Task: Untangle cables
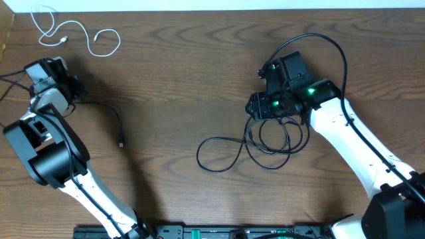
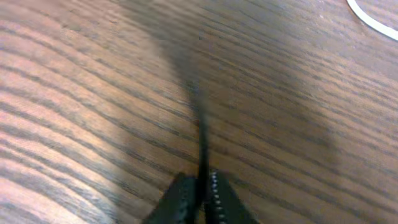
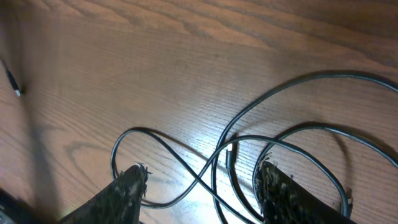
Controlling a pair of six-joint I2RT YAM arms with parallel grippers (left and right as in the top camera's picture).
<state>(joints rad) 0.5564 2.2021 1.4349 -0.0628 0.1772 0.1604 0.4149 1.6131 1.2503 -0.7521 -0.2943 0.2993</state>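
Note:
A short white cable (image 1: 73, 33) lies in loops at the table's far left corner; a piece of it shows at the top right of the left wrist view (image 2: 373, 22). My left gripper (image 1: 76, 91) (image 2: 202, 183) is shut on one end of a thin black cable (image 1: 116, 116) (image 2: 200, 124), which runs right and ends in a small plug (image 1: 121, 143) (image 3: 13, 84). A second, longer black cable (image 1: 252, 146) (image 3: 186, 162) lies in overlapping loops at mid-table. My right gripper (image 1: 257, 109) (image 3: 202, 180) hangs open well above those loops, with nothing between its fingers (image 3: 130, 186).
Bare wooden table (image 1: 179, 79) lies between the two arms. The right arm's own thick black cable (image 1: 312, 40) arches above its wrist. A dark rail (image 1: 219, 232) runs along the near edge. The table's far edge (image 1: 212, 8) is close behind the white cable.

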